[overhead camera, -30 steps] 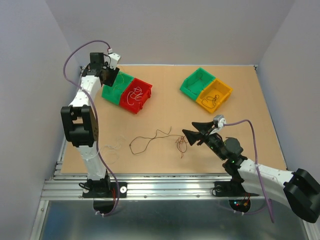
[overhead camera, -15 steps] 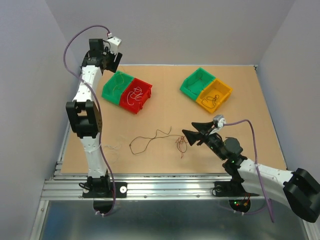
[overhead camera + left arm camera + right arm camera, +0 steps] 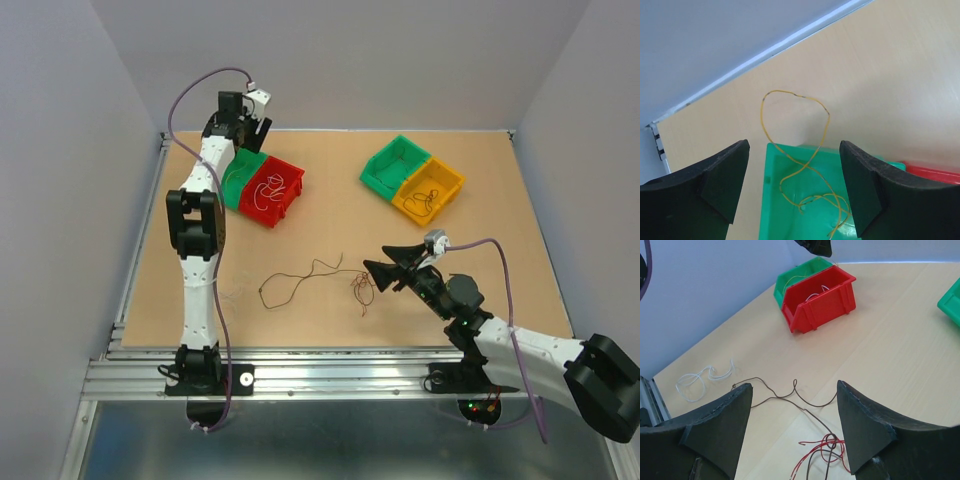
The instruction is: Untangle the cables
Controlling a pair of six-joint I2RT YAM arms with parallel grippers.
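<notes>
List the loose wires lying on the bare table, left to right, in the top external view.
whitish wire → brown wire → red wire clump

Robot lab cell: bare grey walls [image 3: 350,60] around wooden table [image 3: 330,215], aluminium rail [image 3: 330,375], plastic bins [image 3: 395,160].
</notes>
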